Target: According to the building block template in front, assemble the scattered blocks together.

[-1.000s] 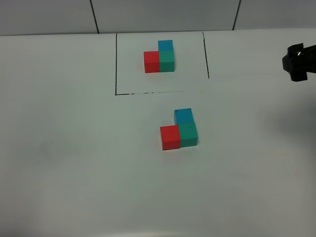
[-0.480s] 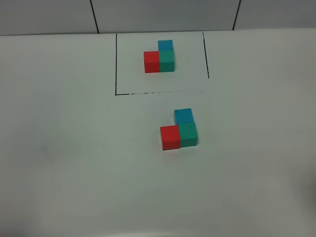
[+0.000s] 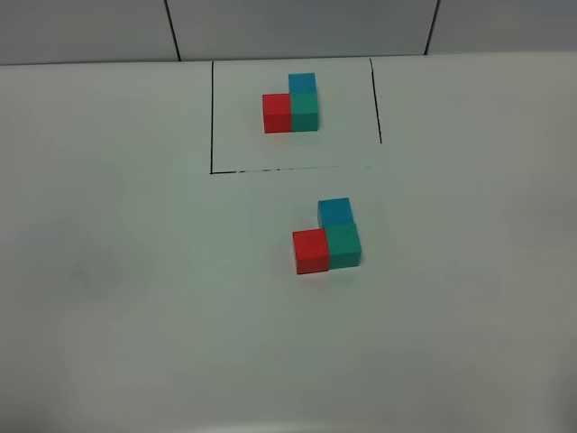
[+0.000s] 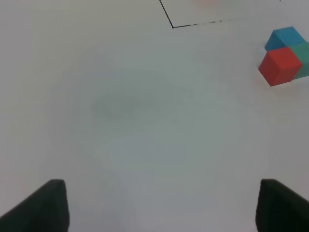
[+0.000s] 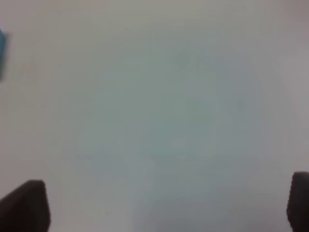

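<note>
Presumably light, rigid scattered blocks (image 4: 286,57), ahead of the wide-open, empty left pincer (image 4: 161,205), are best gripped across opposite flat faces.

no readable text, labels or numbers.

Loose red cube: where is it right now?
In the exterior high view the red cube sits just right of centre on the table, below the drawn frame, its right face against the teal-green cube.
</note>
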